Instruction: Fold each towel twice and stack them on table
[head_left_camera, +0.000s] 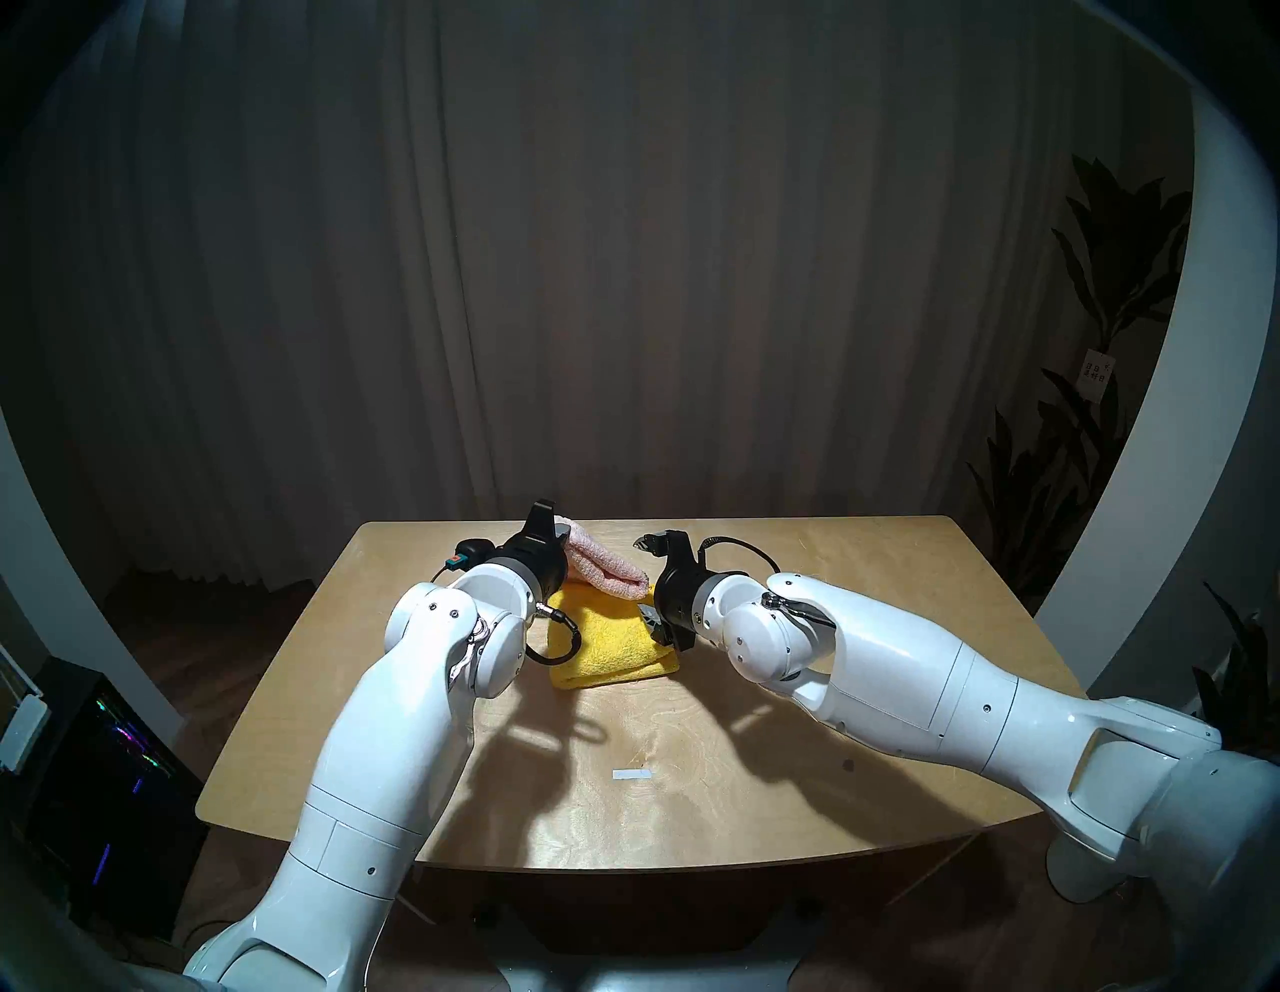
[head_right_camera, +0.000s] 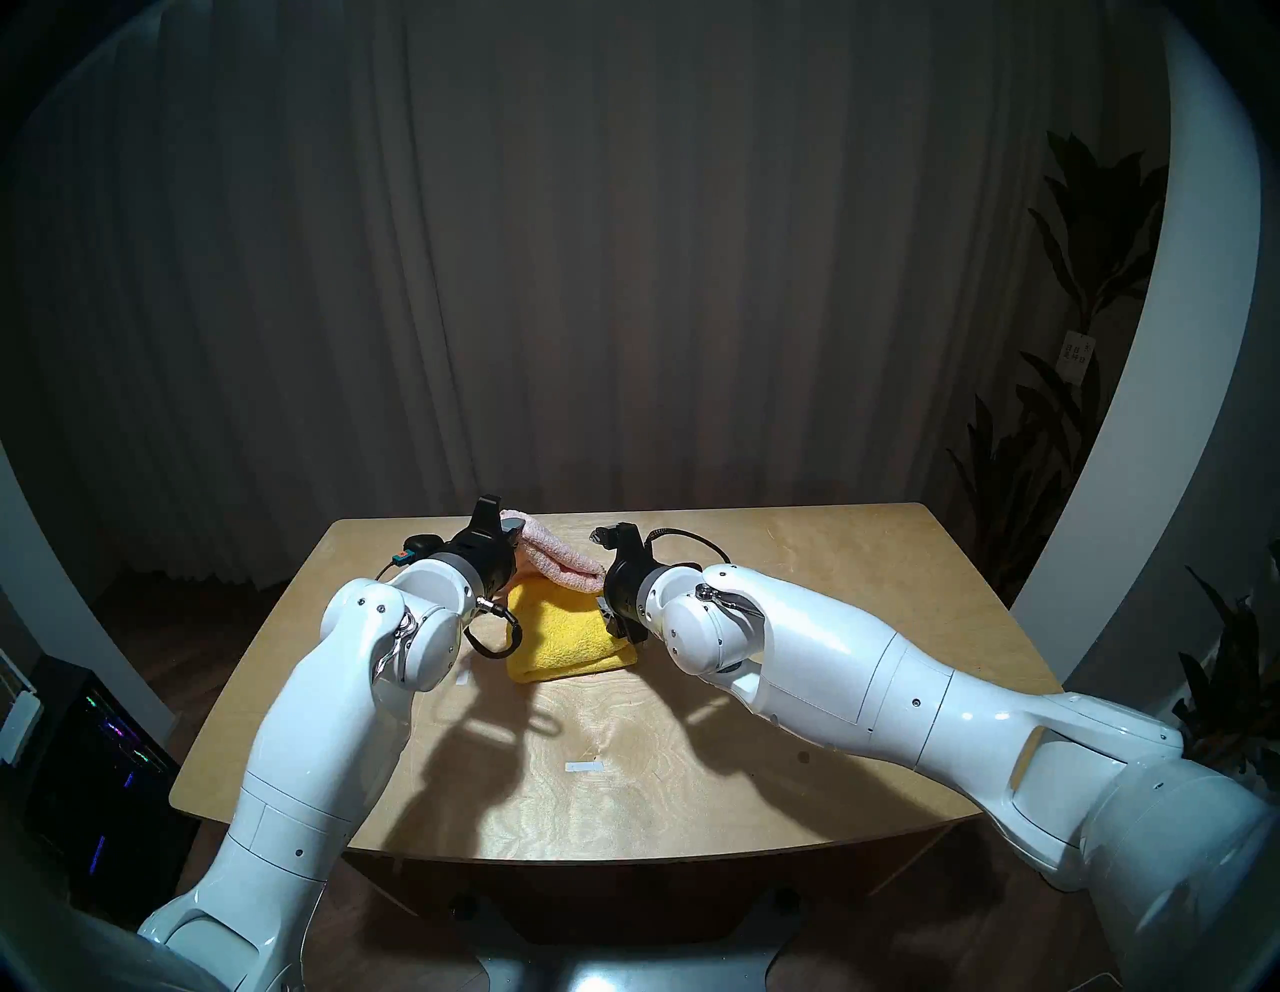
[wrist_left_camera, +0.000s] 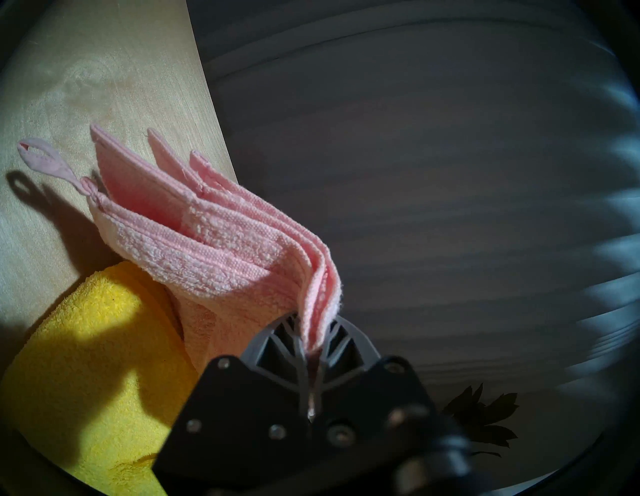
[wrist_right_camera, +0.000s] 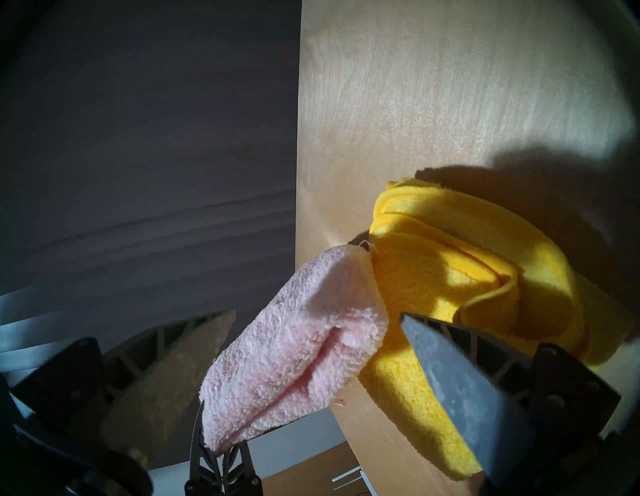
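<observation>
Pink towel (head_left_camera: 604, 568), folded, hangs pinched at its edge in the left gripper (wrist_left_camera: 313, 341), lifted above the folded yellow towel (head_left_camera: 609, 644) on the table (head_left_camera: 993, 613). The right gripper (wrist_right_camera: 311, 332) stands spread around the pink towel's free end.

Left arm hides the yellow towel's (head_left_camera: 609, 641) left edge.

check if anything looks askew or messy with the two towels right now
The pink towel is not lying flat: the left gripper pinches one end, so it slopes down in the air above the yellow towel, its layered edges fanned apart in the left wrist view. The yellow towel's folded layers look a bit uneven. Nothing looks damaged.
</observation>
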